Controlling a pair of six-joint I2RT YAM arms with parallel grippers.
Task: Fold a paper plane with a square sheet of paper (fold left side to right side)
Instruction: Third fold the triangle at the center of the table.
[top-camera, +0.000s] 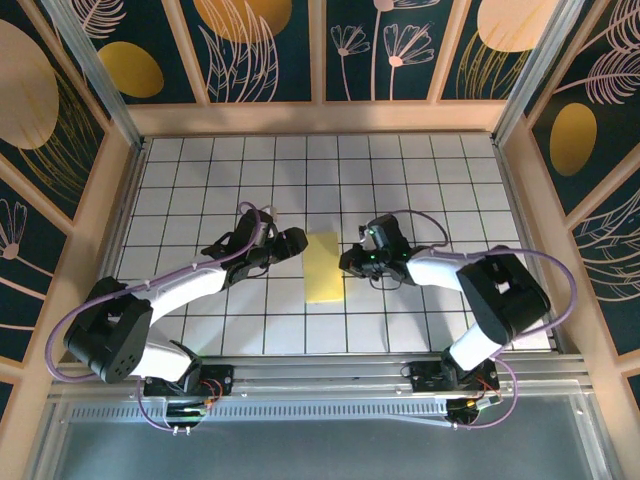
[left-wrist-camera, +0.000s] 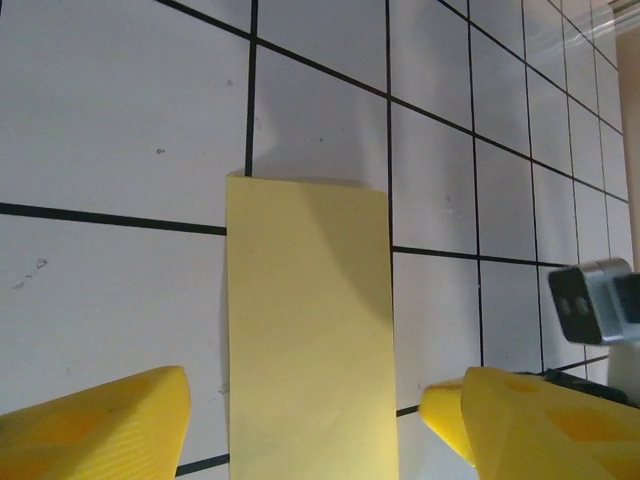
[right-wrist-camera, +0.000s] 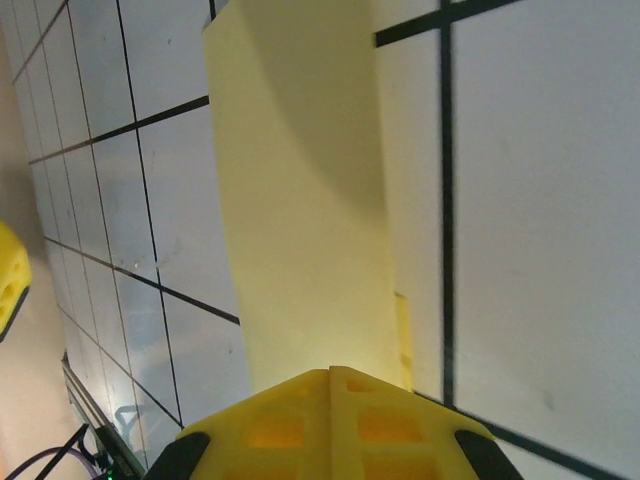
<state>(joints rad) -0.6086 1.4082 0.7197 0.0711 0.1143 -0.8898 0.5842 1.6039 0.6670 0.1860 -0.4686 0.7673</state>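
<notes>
The square sheet of paper lies on the grid table as a pale-yellow rectangle, about one tile wide and two long. My left gripper hovers at its left side. In the left wrist view that gripper is open, its yellow fingers standing on either side of the paper without touching it. My right gripper sits at the paper's right edge. In the right wrist view its tips are shut together over the sheet. A thin strip of a lower layer peeks out there.
The white grid table is ringed by a wooden frame and dark patterned walls. A metal rail runs along the near edge by the arm bases. The right arm's wrist shows beside the left gripper's right finger.
</notes>
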